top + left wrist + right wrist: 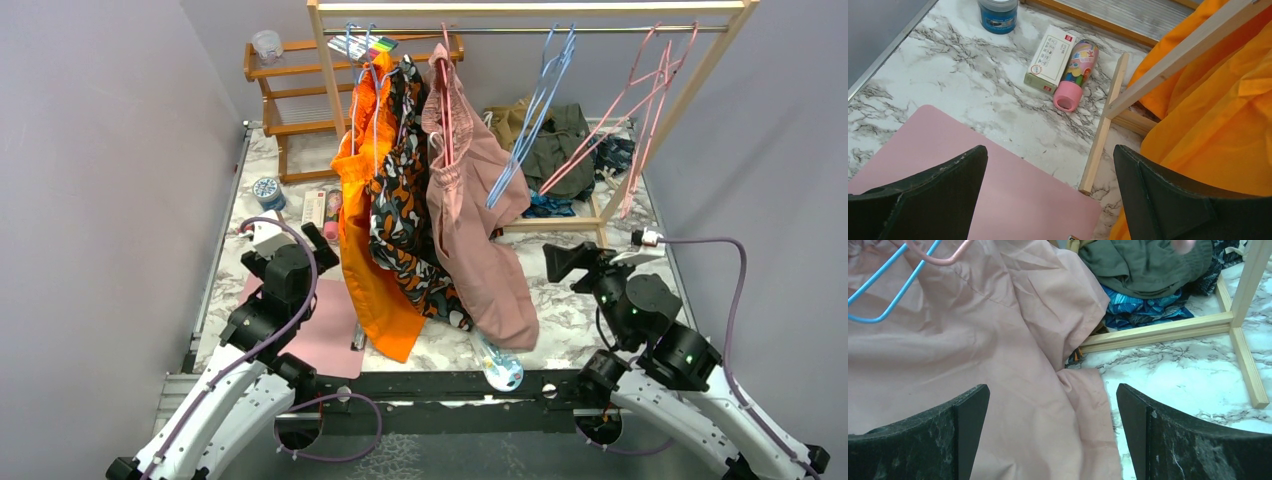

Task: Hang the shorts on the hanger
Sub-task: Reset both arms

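My left gripper (1050, 165) and right gripper (1053, 400) stood wide, empty; the shorts (470, 210), centre frame, seemed loosely draped over the hanger (446, 120); a snagged hem could drag them off.

You see only a strip of the hanger (446, 118) at the waistband; the shorts (480, 240) cover the rest. Their hem hides the top of a clear bottle (500, 368) at the near edge of the tabletop (575, 310). The print on the white box (1049, 60) is too small to read. In the right wrist view the shorts run off the left and bottom edges.
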Available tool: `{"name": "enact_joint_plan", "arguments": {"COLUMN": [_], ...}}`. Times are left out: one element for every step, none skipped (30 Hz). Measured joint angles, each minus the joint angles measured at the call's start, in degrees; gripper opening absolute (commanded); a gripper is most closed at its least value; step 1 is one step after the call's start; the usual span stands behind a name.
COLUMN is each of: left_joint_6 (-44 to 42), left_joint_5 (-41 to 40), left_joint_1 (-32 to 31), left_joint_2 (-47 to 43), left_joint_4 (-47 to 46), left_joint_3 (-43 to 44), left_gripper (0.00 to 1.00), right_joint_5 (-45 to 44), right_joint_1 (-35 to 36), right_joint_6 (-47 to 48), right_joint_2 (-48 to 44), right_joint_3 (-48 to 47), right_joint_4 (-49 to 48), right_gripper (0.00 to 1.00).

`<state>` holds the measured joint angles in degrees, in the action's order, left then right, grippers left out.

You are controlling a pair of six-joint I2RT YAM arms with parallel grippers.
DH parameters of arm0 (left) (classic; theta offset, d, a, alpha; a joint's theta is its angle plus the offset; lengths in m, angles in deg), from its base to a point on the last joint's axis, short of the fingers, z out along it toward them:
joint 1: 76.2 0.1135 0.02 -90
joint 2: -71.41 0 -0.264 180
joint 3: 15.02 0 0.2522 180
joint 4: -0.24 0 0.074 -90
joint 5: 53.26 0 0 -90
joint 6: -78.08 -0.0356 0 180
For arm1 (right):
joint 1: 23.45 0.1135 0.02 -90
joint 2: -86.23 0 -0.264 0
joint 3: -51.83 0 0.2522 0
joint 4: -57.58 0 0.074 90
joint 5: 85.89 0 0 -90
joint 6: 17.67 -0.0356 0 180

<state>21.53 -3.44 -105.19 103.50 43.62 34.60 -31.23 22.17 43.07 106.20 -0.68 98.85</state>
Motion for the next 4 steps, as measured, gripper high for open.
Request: {"name": "enact_joint_plan", "arguments": {"left_joint_6": [0.0, 0.0, 0.0, 0.2], "left_joint_5": [0.1, 0.2, 0.2, 0.2], "left_joint_1": [0.0, 0.0, 0.0, 0.0], "left_joint_2": [0.0, 0.0, 0.0, 0.0], "left_joint_4": [0.0, 0.0, 0.0, 0.0], "left_joint_3": [0.0, 0.0, 0.0, 0.0], "left_gripper": [0.99, 0.99, 0.99, 0.99], "right_joint_5": [0.0, 0.0, 0.0, 0.0], "right_joint_1": [0.0, 0.0, 0.0, 0.0], "right_joint_6": [0.2, 0.3, 0.4, 0.6], "right_joint_2": [-0.2, -0.2, -0.1, -0.1], "right_joint_3": [0.4, 0.6, 0.7, 0.7], "right_joint_4": [0.0, 0.0, 0.1, 0.1], "right_gripper": [1.0, 1.0, 1.0, 1.0]}}
